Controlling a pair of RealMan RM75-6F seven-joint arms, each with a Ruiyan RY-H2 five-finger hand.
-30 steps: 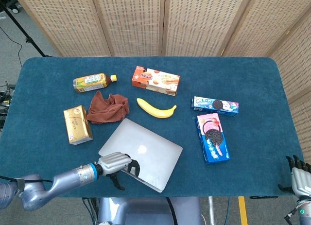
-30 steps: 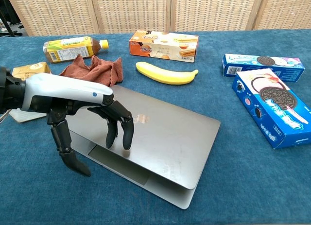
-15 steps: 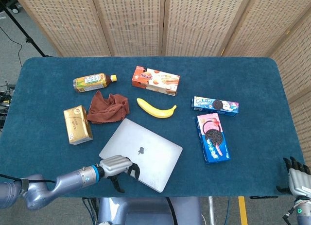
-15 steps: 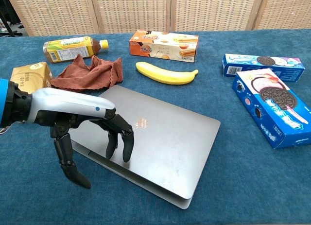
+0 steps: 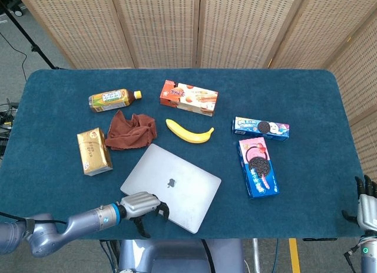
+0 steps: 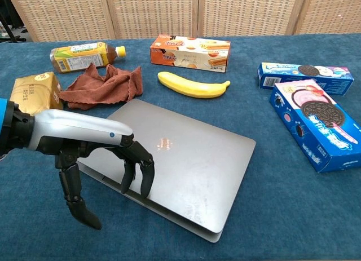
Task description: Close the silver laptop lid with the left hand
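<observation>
- Silver and flat, the laptop (image 6: pixel 180 159) now lies almost shut; a moment ago its lid stood a little higher off the base, with a wider gap along the near edge.
- The left hand (image 6: pixel 101 154) has slid back toward the robot and gone lower. Its fingers (image 6: pixel 145 173) press down on the near edge of the lid. It pushes and holds nothing.
- The laptop sits right under and in front of that hand, stretching away from its fingertips.
- I think the job is nearly done. A thin line still shows along the near edge, so one last small push may be needed.
- The chest view shows that thin line and the fingers (image 6: pixel 128 173) touching the lid. The head view looks from above, so the laptop (image 5: pixel 174 184) just looks shut there.
- Only the head view shows the right hand (image 5: pixel 366 209), far off to the other side at the table's corner. It holds nothing. Its fingers are spread.
</observation>
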